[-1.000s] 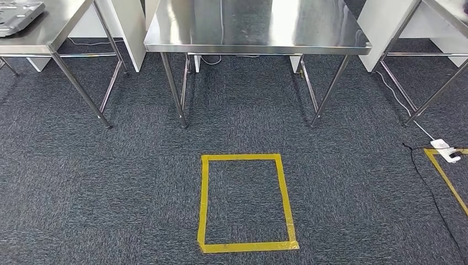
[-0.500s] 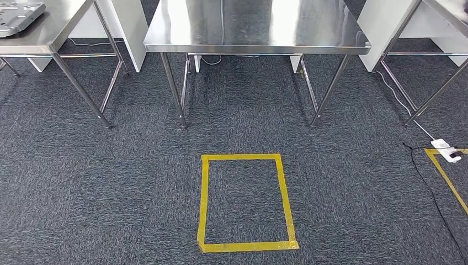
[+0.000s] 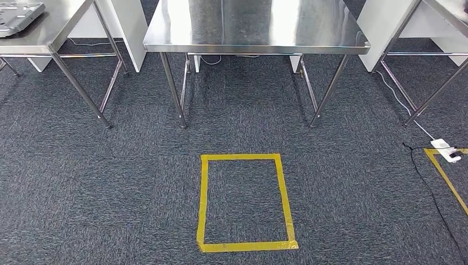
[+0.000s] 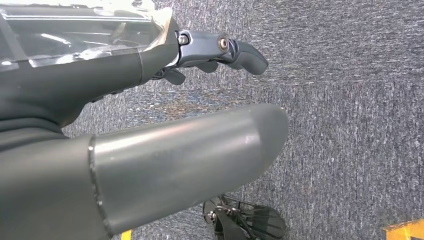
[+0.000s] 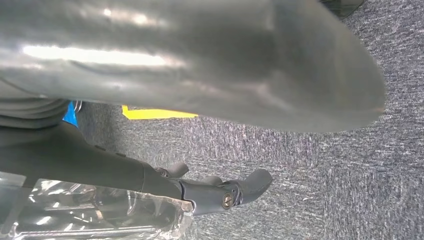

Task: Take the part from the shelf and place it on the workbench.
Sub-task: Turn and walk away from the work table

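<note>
Both empty: left robot hand (image 4: 150,130) and right robot hand (image 5: 200,80), fingers apart above carpet (image 3: 110,182); steel bench (image 3: 256,27) edge well ahead.

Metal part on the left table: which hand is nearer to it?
Left, probably. The metal part lies on a steel table far ahead-left; the left hand and right hand hang over carpet, both far from it.

Steel workbench (image 3: 256,27) beyond taped rectangle (image 3: 245,202)
</note>
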Available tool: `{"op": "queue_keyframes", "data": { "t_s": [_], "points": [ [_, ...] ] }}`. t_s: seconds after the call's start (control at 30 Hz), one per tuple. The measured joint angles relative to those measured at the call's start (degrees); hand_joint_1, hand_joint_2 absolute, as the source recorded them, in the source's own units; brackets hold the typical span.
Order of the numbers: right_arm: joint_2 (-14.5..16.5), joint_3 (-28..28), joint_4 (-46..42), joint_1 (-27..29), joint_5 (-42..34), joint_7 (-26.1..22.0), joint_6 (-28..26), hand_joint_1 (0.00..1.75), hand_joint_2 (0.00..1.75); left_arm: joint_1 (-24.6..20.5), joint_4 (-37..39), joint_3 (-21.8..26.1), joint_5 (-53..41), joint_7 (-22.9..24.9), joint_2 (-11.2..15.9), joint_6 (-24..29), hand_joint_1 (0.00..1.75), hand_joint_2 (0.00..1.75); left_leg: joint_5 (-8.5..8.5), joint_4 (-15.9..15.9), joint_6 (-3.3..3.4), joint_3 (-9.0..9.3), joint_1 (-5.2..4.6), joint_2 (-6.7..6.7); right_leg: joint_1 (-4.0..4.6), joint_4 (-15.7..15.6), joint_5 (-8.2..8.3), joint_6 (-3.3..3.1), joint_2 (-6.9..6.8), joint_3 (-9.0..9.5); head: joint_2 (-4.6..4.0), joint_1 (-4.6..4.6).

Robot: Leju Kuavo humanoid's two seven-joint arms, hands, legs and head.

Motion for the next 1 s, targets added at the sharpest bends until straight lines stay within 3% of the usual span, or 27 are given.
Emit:
{"op": "queue_keyframes", "data": {
  "t_s": [0.43,0.67,0.8,0.87,0.93,1.0],
  "points": [
    [0.0,0.0,0.0,0.0,0.9,-0.2,0.2,0.0,0.0,0.0,0.0,0.0,-0.4,0.0,-0.1,0.1,0.0,0.0,0.0,0.0,0.0,-0.1,-0.01,0.0,-0.01,0.0,0.0,0.0,0.0,-0.15,0.0,0.0],
    [0.0,0.1,0.0,0.1,1.1,-1.3,2.9,0.0,0.0,0.0,0.0,0.1,-0.6,0.0,-0.1,0.1,0.0,0.0,-0.03,0.1,0.05,-0.23,-0.1,-0.01,-0.21,0.0,0.09,0.11,0.0,0.0,0.0,0.01],
    [0.1,0.8,0.0,0.3,2.1,-1.2,3.8,0.0,0.0,0.0,0.0,0.3,-0.7,0.0,0.0,0.1,0.0,0.0,0.01,0.3,0.23,-0.41,-0.34,-0.04,-0.62,-0.1,0.26,0.39,-0.03,0.13,0.0,-0.01],
    [0.1,1.1,0.0,0.3,2.3,-1.0,3.9,0.0,0.0,0.0,0.0,0.3,-0.9,0.0,0.0,0.1,0.0,0.0,0.37,-0.3,0.71,-0.31,-0.2,-0.09,-0.55,-0.1,0.25,0.63,-0.11,0.1,0.0,-0.02],
    [0.1,1.4,0.0,0.3,2.3,-0.9,3.9,0.0,0.0,0.0,0.0,0.3,-1.0,0.0,0.0,0.1,0.0,0.0,1.04,-1.2,1.4,-0.04,0.22,-0.16,-0.5,2.0,-1.22,0.64,-0.11,-0.84,0.0,0.05],
    [0.1,1.4,0.0,0.4,2.4,-0.7,3.9,0.0,0.0,-0.1,0.0,0.3,-1.3,0.1,0.0,0.1,0.0,0.0,1.49,-1.6,1.68,-0.12,0.48,-0.31,-0.73,8.5,-4.64,0.37,-0.04,-3.72,0.0,0.22]
  ]
}}
